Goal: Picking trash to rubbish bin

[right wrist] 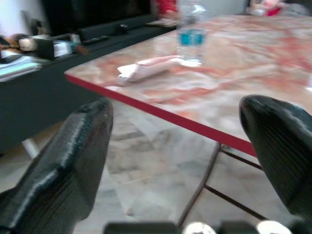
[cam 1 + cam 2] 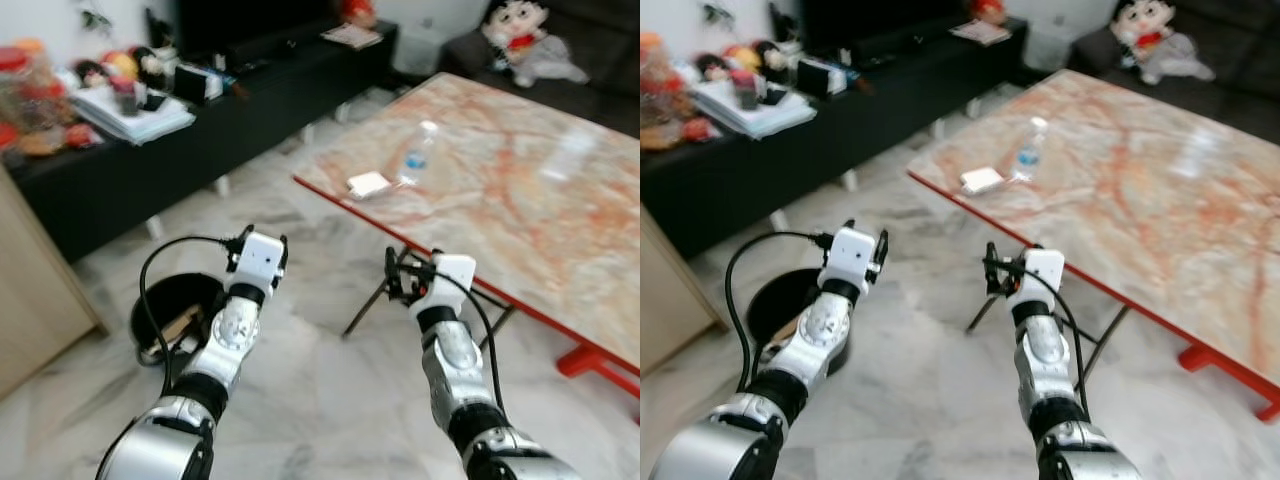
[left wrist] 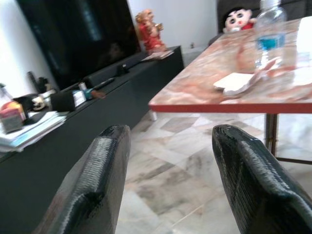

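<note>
both grippers, left gripper (image 3: 165, 185) and right gripper (image 1: 180, 161), fingers apart, over open floor short of the table's red edge (image 2: 340, 203)

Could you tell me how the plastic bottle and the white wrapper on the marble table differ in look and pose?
The plastic bottle stands upright, while the white wrapper lies flat. The bottle is clear with a blue label; the wrapper is opaque white and crumpled. The wrapper lies nearer the table's red edge, the bottle just behind it. Both rest near the same table corner, and neither the left gripper nor the right gripper touches them.
</note>
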Controlling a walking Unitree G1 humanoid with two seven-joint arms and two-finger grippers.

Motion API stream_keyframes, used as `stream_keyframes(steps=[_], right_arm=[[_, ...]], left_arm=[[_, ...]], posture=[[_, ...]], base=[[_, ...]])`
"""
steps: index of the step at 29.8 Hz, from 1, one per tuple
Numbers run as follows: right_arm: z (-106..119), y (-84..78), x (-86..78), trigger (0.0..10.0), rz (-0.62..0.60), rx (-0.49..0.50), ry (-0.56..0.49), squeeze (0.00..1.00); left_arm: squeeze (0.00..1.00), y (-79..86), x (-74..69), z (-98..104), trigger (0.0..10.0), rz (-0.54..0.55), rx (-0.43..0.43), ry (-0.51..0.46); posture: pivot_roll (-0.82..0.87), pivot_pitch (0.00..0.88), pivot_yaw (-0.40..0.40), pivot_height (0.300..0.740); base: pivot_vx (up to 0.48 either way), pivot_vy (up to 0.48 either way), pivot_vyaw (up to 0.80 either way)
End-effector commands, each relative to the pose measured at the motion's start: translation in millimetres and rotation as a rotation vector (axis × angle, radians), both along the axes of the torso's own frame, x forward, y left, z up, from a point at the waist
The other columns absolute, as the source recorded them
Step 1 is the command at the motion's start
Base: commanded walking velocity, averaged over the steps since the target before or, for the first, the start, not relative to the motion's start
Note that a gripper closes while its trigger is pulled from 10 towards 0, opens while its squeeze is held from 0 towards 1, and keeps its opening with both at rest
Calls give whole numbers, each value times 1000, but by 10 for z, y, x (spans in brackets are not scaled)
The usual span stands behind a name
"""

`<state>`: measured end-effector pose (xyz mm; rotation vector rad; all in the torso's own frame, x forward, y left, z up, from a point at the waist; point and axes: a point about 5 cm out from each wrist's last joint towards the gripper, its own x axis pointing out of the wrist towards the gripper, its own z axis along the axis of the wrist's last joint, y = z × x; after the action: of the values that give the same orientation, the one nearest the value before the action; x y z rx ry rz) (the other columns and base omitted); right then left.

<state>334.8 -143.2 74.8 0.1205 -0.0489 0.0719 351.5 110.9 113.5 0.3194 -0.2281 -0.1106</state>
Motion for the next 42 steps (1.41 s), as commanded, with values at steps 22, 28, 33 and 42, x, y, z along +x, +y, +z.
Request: stream_keyframes(steps=[22, 28, 33, 42], right_arm=[[-4, -31, 3, 10000, 1, -4, 7, 0], [5, -35, -1, 10000, -3, -3, -4, 0], [22, -31, 4, 10000, 1, -1, -13, 0], [34, -34, 7, 10000, 0, 0, -20, 0]], left_arm=[[0, -10, -8, 6, 10000, -3, -48, -1], [0, -2, -4, 8, 10000, -7, -79, 8], [0, 9, -2, 7, 10000, -2, -85, 12], [0, 33, -3, 3, 10000, 5, -88, 15]], posture=[[94, 55, -103, 740], [93, 61, -104, 740], [95, 66, -106, 740], [95, 68, -106, 740]], base=[[0, -36, -773], [0, 0, 0], [0, 344, 0], [0, 476, 0]])
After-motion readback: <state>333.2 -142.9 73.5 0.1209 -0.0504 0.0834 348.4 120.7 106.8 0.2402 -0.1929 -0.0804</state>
